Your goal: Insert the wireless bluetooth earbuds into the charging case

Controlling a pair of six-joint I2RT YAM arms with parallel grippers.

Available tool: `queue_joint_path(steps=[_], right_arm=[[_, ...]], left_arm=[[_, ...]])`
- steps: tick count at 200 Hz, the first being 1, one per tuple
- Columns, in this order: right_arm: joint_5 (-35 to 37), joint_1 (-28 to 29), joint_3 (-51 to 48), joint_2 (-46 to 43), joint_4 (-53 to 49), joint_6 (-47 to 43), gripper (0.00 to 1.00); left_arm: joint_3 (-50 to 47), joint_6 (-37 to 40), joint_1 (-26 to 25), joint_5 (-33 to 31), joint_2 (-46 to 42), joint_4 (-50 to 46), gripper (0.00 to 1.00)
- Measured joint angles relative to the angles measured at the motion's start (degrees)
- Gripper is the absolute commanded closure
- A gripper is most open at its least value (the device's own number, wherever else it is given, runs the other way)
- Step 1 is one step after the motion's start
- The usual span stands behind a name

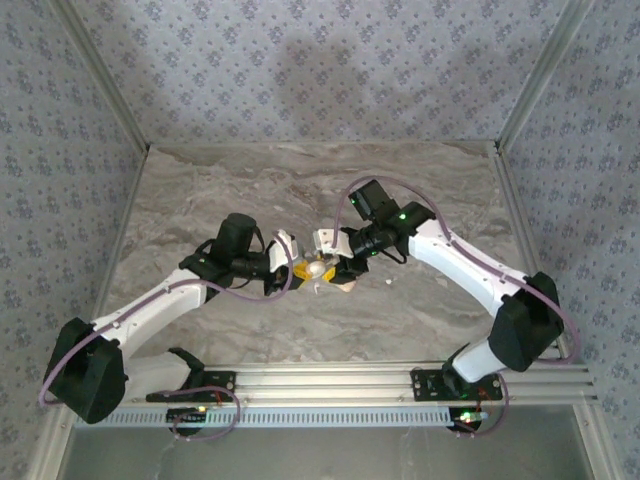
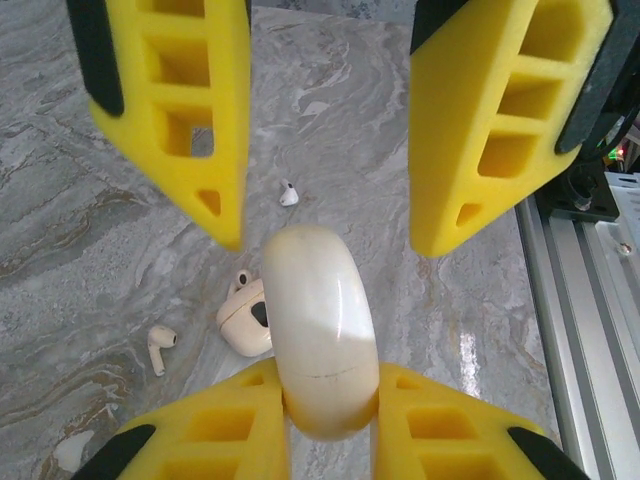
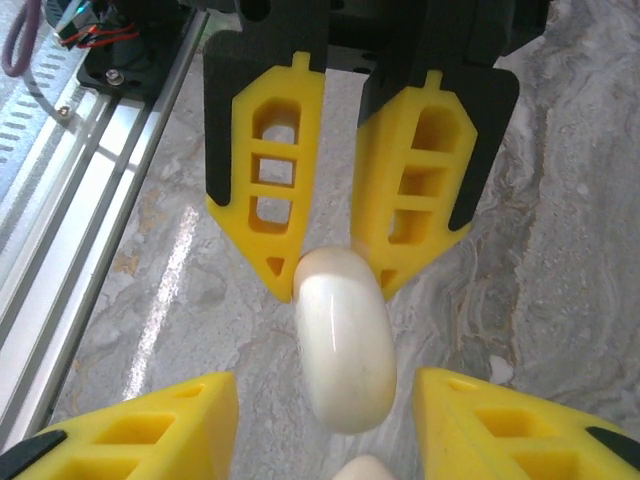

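Left wrist view: my left gripper (image 2: pixel 332 385) is clamped on the white rounded charging case (image 2: pixel 320 320). My right gripper (image 2: pixel 332 238) hangs half open just ahead. On the marble table (image 2: pixel 80 200), the far earbud (image 2: pixel 288 192) lies beyond my fingertips and the near earbud (image 2: pixel 160 347) off to their left.

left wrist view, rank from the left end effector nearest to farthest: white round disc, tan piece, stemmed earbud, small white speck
1. white round disc, clamped in the left end effector
2. tan piece, on the table just left
3. stemmed earbud, further left
4. small white speck, farthest ahead
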Motion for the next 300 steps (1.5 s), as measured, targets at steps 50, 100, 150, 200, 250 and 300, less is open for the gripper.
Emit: queue_joint_path(steps=[50, 100, 150, 200, 250, 300], right_arm=[[-2.54, 0.20, 2.95, 2.43, -2.27, -1.79, 0.66], [-3.04, 0.20, 4.13, 3.45, -4.31, -3.30, 0.70], [-2.99, 0.20, 4.57, 3.50, -5.68, -3.89, 0.65], [-2.73, 0.20, 5.18, 3.50, -6.75, -4.94, 0.77], [-3.23, -0.94, 4.94, 2.40, -7.43, -5.99, 0.78], [-6.60, -2.60, 3.26, -1.44, -4.50, -5.46, 0.78]], left_arm=[[0.00, 0.07, -0.28, 0.33, 0.00, 0.00, 0.80], [0.00, 0.46, -0.37, 0.74, -0.02, -0.55, 0.80], [0.00, 0.48, -0.37, 1.18, -0.50, -0.42, 0.80], [0.00, 0.79, -0.59, 1.60, -0.61, -0.39, 0.70], [0.02, 0.35, -0.59, 1.57, -0.85, 0.87, 0.45], [0.02, -0.20, -0.59, 1.99, -0.85, 1.90, 0.47]])
